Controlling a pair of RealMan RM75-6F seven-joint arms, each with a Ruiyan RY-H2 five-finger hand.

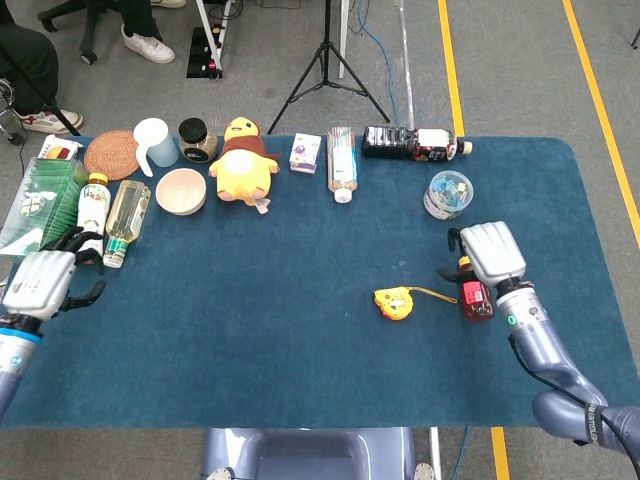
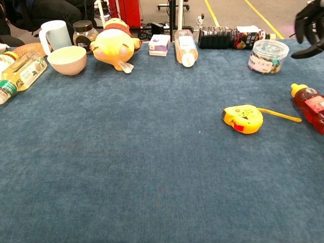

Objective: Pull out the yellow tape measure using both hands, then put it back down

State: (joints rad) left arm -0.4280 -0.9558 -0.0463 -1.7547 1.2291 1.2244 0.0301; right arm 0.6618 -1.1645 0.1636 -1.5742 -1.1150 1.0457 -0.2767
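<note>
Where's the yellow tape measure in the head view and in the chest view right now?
Head view: the yellow tape measure lies right of centre on the blue table, blade tip pointing right, held by neither hand.
Chest view: it sits at centre right, with a short length of blade out to the right.
Shared landmark: the red sauce bottle, lying just to its right in both.

Blue-clothed table (image 1: 300, 340) (tape measure (image 1: 393, 301), bowl (image 1: 181, 190), plush duck (image 1: 243, 160) atop)

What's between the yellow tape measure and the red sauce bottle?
Only the pulled-out yellow blade lies there, running from the tape measure toward the bottle over bare blue cloth. The chest view shows it best.
</note>
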